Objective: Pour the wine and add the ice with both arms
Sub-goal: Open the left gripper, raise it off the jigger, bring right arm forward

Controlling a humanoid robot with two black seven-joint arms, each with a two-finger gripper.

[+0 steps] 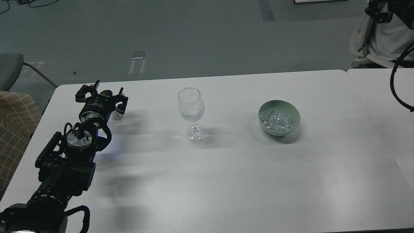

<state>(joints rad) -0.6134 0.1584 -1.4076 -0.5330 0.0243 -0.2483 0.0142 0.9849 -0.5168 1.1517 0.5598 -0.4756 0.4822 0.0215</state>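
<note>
My left gripper (101, 97) is at the table's back left, its claw fingers open around a small metal cup (105, 93). The cup is mostly hidden; only its rim and its lower end show. A clear stemmed wine glass (190, 103) stands upright at the middle, well to the right of that gripper. Something glints low in its bowl; I cannot tell what. The ice (277, 119) fills a pale green bowl (296, 114) to the right of the glass. A black part of my right arm (378, 11) shows at the top right corner, high above the table.
The white table (226, 178) meets a second white table (381, 103) on the right. A looped black cable (394, 85) hangs over that seam. A checked chair (14, 129) stands off the left edge, and a white chair (372, 42) stands behind the right corner.
</note>
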